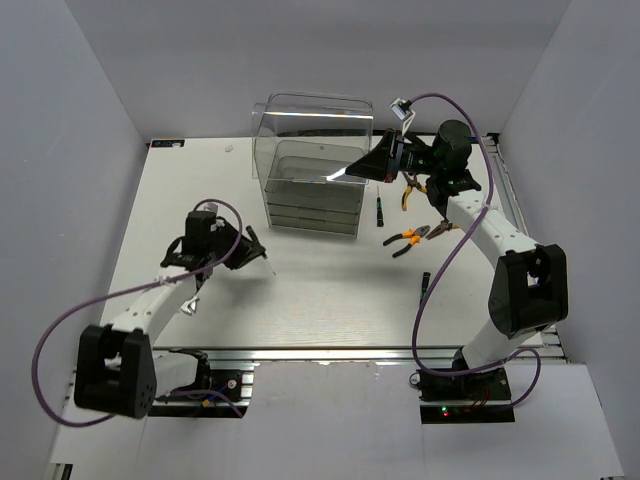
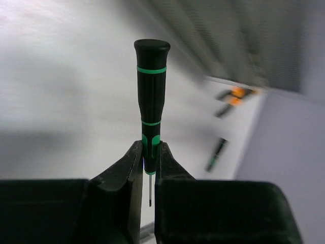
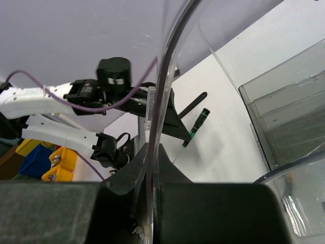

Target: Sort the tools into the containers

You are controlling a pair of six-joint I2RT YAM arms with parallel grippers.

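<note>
White tabletop [image 1: 320, 310], left pincer [image 2: 148, 152] tight on slim black screwdriver [image 2: 151, 96] (green bands), right pincer [image 3: 152, 152] tight on clear lid edge.

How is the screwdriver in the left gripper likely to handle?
The screwdriver looks slim and rigid, so it is probably light and stiff. The left gripper pinches only its shaft end, so it might pivot. Its round handle would likely roll on the table.

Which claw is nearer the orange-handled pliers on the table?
Right. The right claw, gripping a clear lid, is a short way beyond the pliers; the left claw, holding a screwdriver, is far across the table.
</note>
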